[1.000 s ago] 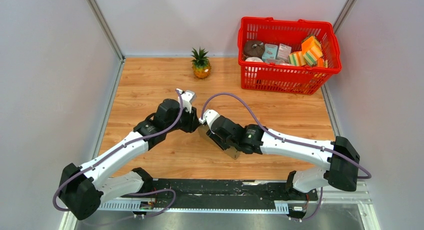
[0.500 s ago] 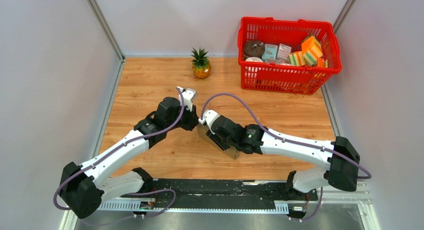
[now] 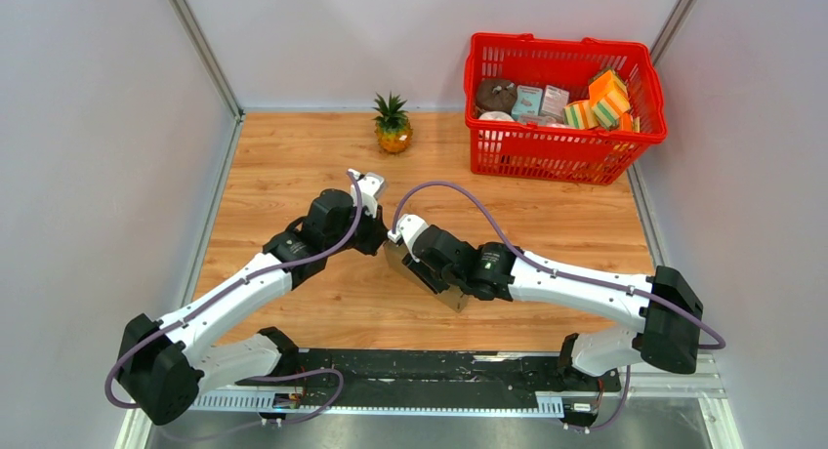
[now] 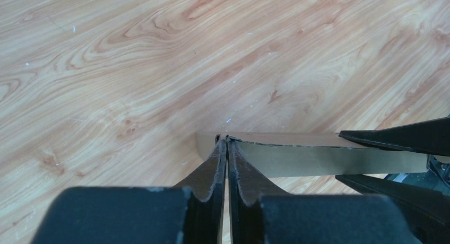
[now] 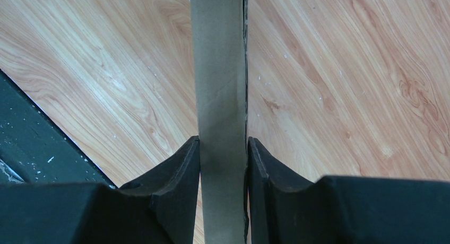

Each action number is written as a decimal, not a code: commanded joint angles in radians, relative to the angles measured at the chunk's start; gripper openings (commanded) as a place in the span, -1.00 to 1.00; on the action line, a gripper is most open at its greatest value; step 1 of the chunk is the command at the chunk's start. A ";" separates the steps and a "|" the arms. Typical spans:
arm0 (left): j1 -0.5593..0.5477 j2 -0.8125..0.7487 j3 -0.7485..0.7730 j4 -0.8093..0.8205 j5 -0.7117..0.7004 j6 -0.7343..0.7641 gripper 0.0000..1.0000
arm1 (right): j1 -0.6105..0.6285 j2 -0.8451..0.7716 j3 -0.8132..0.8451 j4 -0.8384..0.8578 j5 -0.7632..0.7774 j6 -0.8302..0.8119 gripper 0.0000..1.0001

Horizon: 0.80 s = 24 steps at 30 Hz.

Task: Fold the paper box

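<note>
The paper box is plain brown cardboard, held on edge just above the wooden table between both grippers. In the top view only a sliver of it (image 3: 452, 297) shows under the right wrist. My left gripper (image 3: 383, 244) is shut on one end corner of the box (image 4: 318, 156), its fingertips (image 4: 226, 143) pinched together on the thin edge. My right gripper (image 3: 430, 273) is shut on the box across its folded thickness (image 5: 220, 69), one finger on each side (image 5: 223, 140). The right gripper's fingers (image 4: 395, 139) show at the right of the left wrist view.
A red basket (image 3: 561, 107) holding several colourful packages stands at the back right. A small pineapple (image 3: 393, 125) stands at the back centre. The black base rail (image 3: 430, 371) runs along the near edge. Grey walls close in left and right.
My left wrist has shifted slightly to the right. My left gripper has just closed on the box; my right gripper still holds it in the same place.
</note>
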<state>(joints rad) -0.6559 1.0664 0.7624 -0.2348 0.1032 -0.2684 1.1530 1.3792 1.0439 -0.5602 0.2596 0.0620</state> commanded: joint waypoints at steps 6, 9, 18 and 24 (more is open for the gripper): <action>-0.002 0.020 0.017 -0.009 -0.026 0.063 -1.00 | 0.002 -0.012 0.008 0.032 -0.036 0.006 -0.49; -0.002 -0.003 -0.005 -0.008 -0.036 0.063 -1.00 | 0.004 0.000 0.010 0.037 -0.011 -0.001 -0.48; -0.002 -0.069 -0.054 -0.034 -0.053 0.052 -1.00 | 0.004 0.057 0.025 0.057 0.115 -0.021 -0.24; -0.002 -0.062 -0.052 -0.032 -0.057 0.014 -1.00 | 0.002 0.037 0.080 -0.015 0.102 0.067 0.43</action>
<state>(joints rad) -0.6567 1.0119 0.7128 -0.2535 0.0582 -0.2382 1.1606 1.4281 1.0554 -0.5320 0.3294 0.0673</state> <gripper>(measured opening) 0.007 0.618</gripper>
